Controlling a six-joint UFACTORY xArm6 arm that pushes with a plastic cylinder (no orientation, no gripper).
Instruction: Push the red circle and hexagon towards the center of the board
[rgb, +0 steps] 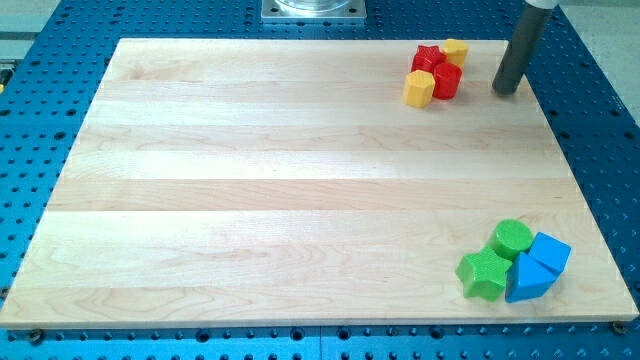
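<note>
Approach step: my tip (507, 90), bare rod holding nothing, at 3 o'clock of red circle (447, 80) beside yellow hexagon (419, 89); next, push toward 8 o'clock, board (250, 180) center.

A wooden desk (300, 180) lies on a blue plate with holes (600, 130). Near the desk's top right corner sits a bunch of four blocks, all touching: a red star (428, 56), a small yellow block (455, 49), a red block (446, 80) and a yellow hexagon (419, 88). My tip (507, 89) stands just to the right of that bunch, apart from it. Near the desk's bottom right corner sit a green circle (512, 238), a green star (484, 274), a blue cube (549, 253) and a blue triangle (526, 280).
</note>
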